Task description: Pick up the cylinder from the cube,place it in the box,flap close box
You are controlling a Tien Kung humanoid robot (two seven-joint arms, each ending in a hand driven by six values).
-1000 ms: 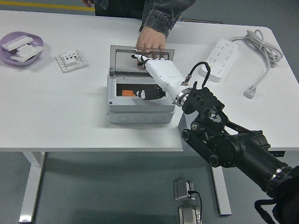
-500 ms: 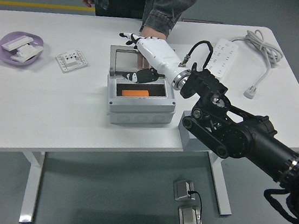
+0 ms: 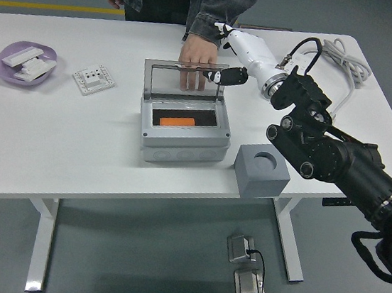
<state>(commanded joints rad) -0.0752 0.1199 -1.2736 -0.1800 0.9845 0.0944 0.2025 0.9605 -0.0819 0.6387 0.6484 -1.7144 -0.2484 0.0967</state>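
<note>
The grey box (image 3: 182,139) stands in the middle of the table with its clear lid (image 3: 184,82) raised upright. The orange cylinder (image 3: 177,122) lies inside it. The grey cube (image 3: 262,170) with a round hole on top stands at the box's right, near the table's front edge. My right hand (image 3: 229,54) is white, with fingers relaxed and holding nothing, raised above and to the right of the lid's top edge. A person's hand (image 3: 196,54) is behind the lid, its fingers showing through it.
A purple dish (image 3: 22,61) with white parts and a white switch plate (image 3: 94,79) lie at the left. A white power strip (image 3: 292,67) with its cord (image 3: 345,65) lies at the back right.
My right hand has come up out of the box and moved back and to the right, past the lid. The cube, hidden before by my arm, now shows.
</note>
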